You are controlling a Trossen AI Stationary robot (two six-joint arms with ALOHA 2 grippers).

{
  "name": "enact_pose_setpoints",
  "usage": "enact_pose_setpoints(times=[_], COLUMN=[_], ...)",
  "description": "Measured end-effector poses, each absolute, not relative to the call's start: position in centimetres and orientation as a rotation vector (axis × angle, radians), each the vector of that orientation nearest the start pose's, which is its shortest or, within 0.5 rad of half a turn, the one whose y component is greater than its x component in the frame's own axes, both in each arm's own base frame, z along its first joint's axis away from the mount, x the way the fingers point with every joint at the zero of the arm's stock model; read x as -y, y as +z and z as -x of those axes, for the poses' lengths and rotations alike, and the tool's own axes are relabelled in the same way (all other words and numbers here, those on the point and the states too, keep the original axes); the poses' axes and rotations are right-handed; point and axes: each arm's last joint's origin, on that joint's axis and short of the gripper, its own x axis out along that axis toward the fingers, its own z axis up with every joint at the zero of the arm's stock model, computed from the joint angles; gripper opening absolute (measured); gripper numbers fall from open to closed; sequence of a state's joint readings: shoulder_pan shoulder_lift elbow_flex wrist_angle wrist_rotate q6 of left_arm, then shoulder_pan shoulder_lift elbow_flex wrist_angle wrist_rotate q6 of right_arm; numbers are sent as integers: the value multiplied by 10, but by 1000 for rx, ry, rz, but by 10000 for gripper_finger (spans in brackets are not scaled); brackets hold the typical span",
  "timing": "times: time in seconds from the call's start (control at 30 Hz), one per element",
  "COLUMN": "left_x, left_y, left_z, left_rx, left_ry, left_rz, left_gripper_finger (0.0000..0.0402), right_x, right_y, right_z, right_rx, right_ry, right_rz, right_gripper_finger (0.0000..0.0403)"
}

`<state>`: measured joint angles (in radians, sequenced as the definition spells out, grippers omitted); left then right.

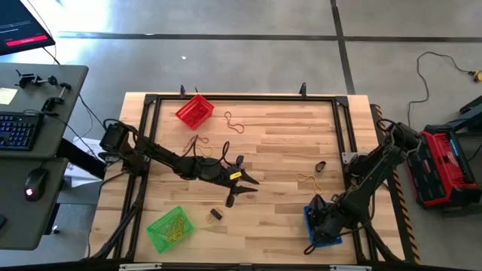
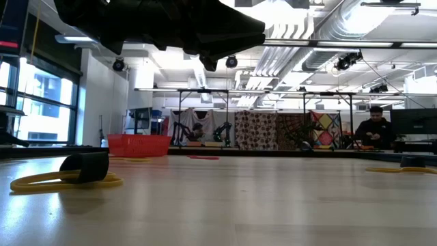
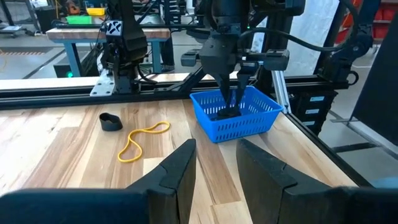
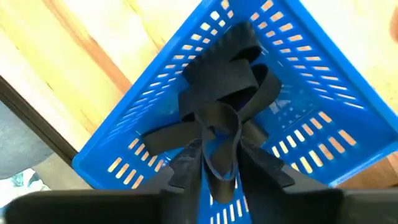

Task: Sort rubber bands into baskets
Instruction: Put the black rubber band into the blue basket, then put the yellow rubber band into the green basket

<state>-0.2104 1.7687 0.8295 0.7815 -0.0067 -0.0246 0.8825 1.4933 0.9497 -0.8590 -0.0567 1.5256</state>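
The right gripper point(image 4: 217, 163) is lowered into the blue basket point(image 1: 310, 219) at the table's near right corner, its fingers narrowed around a thick black band point(image 4: 221, 152) that hangs between them above a heap of black bands point(image 4: 221, 81) on the basket floor. Seen from above, the basket's long axis runs roughly from the near edge toward the far edge.

The left gripper point(image 1: 239, 188) is held over the middle of the table point(image 1: 286, 143), its fingers spread moderately apart with nothing between them, pointing toward the blue basket.

A green basket point(image 1: 170, 228), set at a slant near the near left corner, holds tan bands. A red basket point(image 1: 194, 111) stands tilted near the far left. A yellow band point(image 3: 140, 139) is stretched long on the wood, one end toward a black band point(image 3: 111, 121). More loose bands point(image 1: 236, 123) lie beside the red basket.
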Motion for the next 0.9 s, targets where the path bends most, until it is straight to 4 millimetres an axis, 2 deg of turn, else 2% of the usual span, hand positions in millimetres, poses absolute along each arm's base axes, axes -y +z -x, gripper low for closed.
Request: enact_pose_setpoints(times=[0.13, 0.33, 0.57, 0.67, 0.9], left_x=[75, 75, 75, 75, 75], left_y=[185, 184, 184, 184, 182], left_z=[-353, -352, -352, -352, -352], left_rx=[-160, -165, -169, -170, -189], left_ry=[-201, -201, -201, -201, -200], left_rz=[7, 16, 22, 22, 24], left_gripper_finger=[108, 108, 108, 108, 108], right_x=[-196, -195, -191, -179, -134], right_y=[197, 211, 229, 227, 213], right_z=[-159, -158, -170, -180, -205], right_rx=[-1521, -1544, -1382, -1325, -1341], right_ry=[-388, -435, -413, -443, -468], right_rz=[-609, -565, -431, -367, -186], right_gripper_finger=[122, 150, 154, 154, 154])
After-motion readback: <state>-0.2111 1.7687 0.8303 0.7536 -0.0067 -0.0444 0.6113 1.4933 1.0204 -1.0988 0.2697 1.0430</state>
